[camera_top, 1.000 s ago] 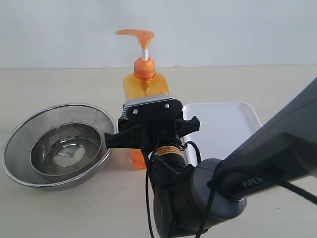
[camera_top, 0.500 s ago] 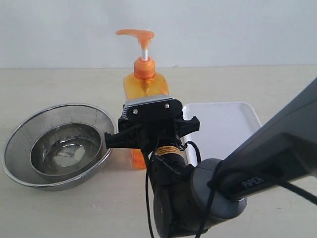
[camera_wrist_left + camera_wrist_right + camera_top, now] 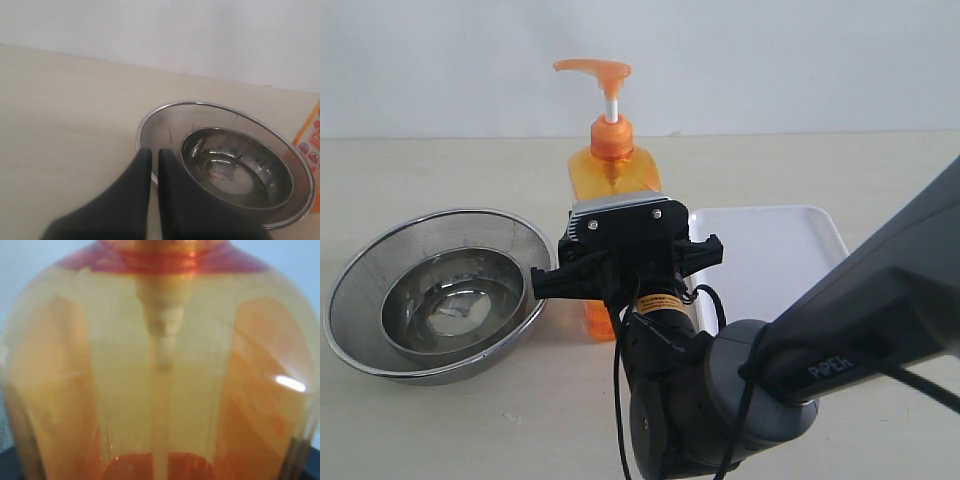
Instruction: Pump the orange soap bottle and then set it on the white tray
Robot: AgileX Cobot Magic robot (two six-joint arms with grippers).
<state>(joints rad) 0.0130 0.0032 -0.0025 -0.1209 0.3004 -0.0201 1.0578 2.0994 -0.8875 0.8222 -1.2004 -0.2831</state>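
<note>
The orange soap bottle [image 3: 615, 172] stands upright on the table between the steel bowls and the white tray [image 3: 790, 250], its pump head [image 3: 596, 68] raised on the white stem. My right gripper [image 3: 625, 245] reaches in from the front and is shut on the bottle's body, hiding its lower half. The translucent bottle [image 3: 160, 380] fills the right wrist view, with only dark finger edges at the lower corners. My left gripper [image 3: 151, 151] is shut and empty. It hovers beside the bowl's rim. A strip of the bottle's label [image 3: 312, 141] shows at the edge of that view.
Two nested round steel bowls [image 3: 435, 295] sit left of the bottle; the left wrist view shows the bowls [image 3: 235, 165] close by. My right arm [image 3: 840, 350] crosses the lower right of the exterior view. A pale wall rises behind the table.
</note>
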